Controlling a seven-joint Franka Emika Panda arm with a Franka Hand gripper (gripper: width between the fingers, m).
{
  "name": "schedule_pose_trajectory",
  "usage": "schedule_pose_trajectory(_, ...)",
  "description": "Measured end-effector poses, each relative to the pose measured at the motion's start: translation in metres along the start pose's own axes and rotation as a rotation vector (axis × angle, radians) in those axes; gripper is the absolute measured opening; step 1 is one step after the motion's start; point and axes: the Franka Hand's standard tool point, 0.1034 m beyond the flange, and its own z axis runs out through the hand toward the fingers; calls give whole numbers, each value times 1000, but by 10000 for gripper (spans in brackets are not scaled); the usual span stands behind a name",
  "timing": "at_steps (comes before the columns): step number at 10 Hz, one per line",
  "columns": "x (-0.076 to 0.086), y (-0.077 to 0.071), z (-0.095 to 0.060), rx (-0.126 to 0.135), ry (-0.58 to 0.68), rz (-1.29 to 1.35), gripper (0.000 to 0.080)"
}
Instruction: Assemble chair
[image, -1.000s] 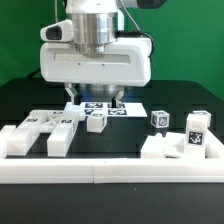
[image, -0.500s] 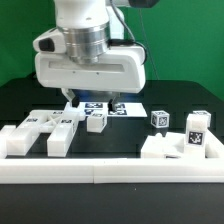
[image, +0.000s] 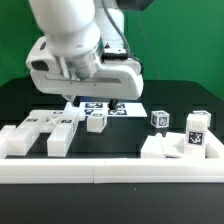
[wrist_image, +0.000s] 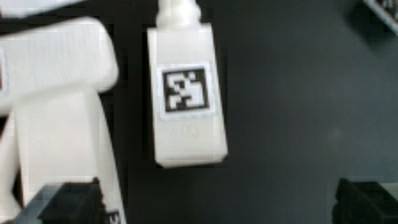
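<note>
The chair parts lie loose on the black table. A wide notched piece (image: 42, 131) sits at the exterior view's left, with a small tagged block (image: 96, 122) beside it. A tagged cube (image: 159, 119) and a blocky group (image: 186, 142) lie at the right. My gripper (image: 94, 102) hangs open just above the table behind the small block, with the arm leaning to the left. In the wrist view a white bar with a tag (wrist_image: 187, 95) lies beside a larger white part (wrist_image: 59, 105). The gripper (wrist_image: 222, 205) is open and its dark fingertips (wrist_image: 68, 203) hold nothing.
The marker board (image: 108, 108) lies flat under the hand. A long white border rail (image: 110, 171) runs along the table's front edge. A green wall stands behind.
The arm has swung and tilted toward the exterior view's left over the last second. The gripper stays open, and no part on the table has moved.
</note>
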Motion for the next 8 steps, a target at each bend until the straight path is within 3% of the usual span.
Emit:
schedule_pose_trajectory(3,1,4,4,6,-119,-74,649)
schedule_pose_trajectory(8,2,6,18,0,-95,-75,649)
